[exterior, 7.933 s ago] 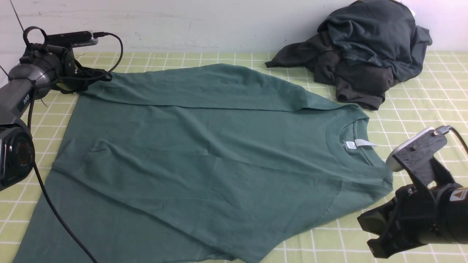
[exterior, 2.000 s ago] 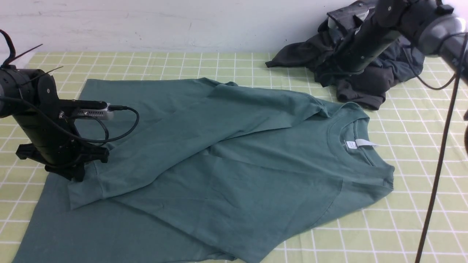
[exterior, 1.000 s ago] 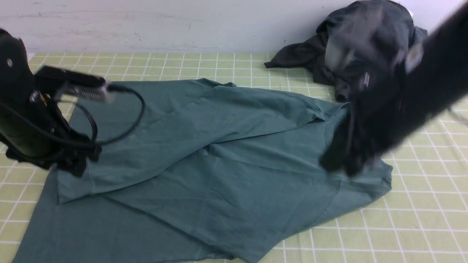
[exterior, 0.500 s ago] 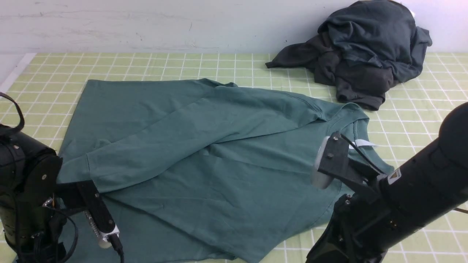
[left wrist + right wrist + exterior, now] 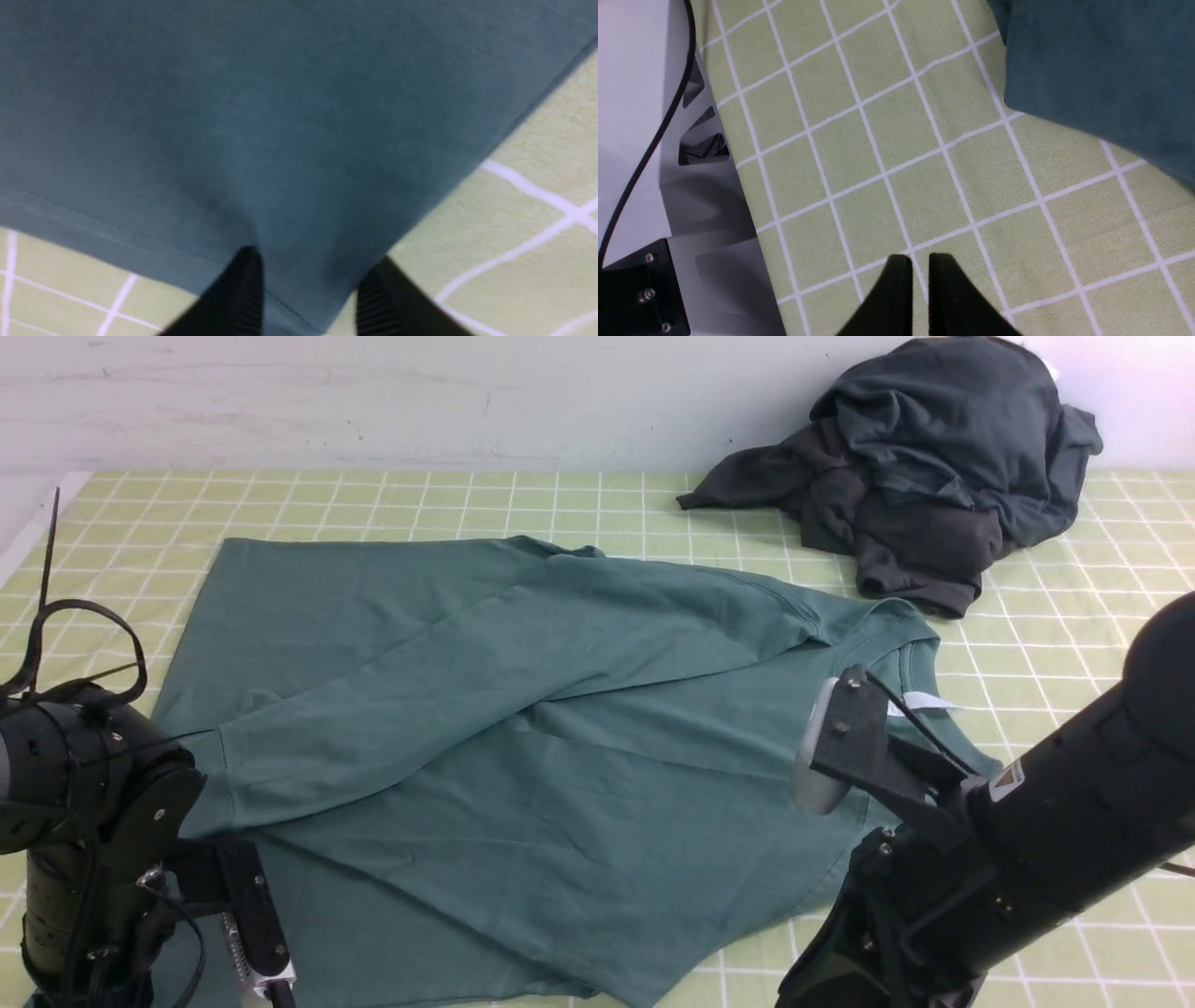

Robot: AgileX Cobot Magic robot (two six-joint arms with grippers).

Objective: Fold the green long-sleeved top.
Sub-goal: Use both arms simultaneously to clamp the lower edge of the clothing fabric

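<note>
1. We see the green long-sleeved top lying flat on the green checked surface. It is nearer to us than the heap of dark clothes and stretches away from that heap toward the left, with its collar end closest to the heap
2. The white neck label faces up at the collar, on our side of the heap. One sleeve is folded slantwise across the body, and its free end points away from the heap
3. The left arm stands at the near corner of the top, the corner farthest from the heap. In the front view its hand drops below the picture's edge
4. In the left wrist view the left hand is spread partway. Its two ribbed fingers stand on either side of the hem corner, with cloth running between them. The cloth puckers just ahead of one finger, and we make out no pinch
5. The right arm reaches in well on our side of the heap, and its wrist camera covers part of the top near the collar
6. In the right wrist view the right hand is pressed almost together, with only a thin slit showing and nothing in it. It is over bare checks, near the top's edge but apart from it
</note>
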